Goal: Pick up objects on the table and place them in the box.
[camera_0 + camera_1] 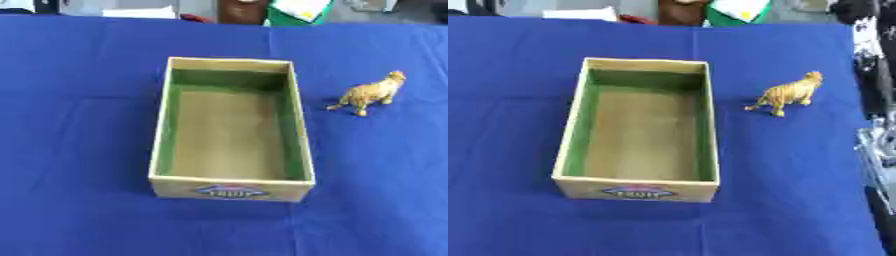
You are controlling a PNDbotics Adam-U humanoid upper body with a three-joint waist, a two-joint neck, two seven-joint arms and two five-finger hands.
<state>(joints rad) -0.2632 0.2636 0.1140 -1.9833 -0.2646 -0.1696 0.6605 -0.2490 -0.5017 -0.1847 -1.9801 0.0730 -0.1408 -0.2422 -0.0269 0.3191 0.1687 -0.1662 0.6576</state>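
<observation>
An open cardboard box with green inner walls and a brown floor sits in the middle of the blue table, a label on its near wall. Nothing lies inside it. A small orange striped toy tiger stands upright on the cloth to the right of the box, about level with its far half and a short gap away from the wall. Neither of my hands shows in either view.
The blue cloth covers the whole table. Past the far edge are white, green and dark items. In the right eye view, black and silver parts show beyond the table's right edge.
</observation>
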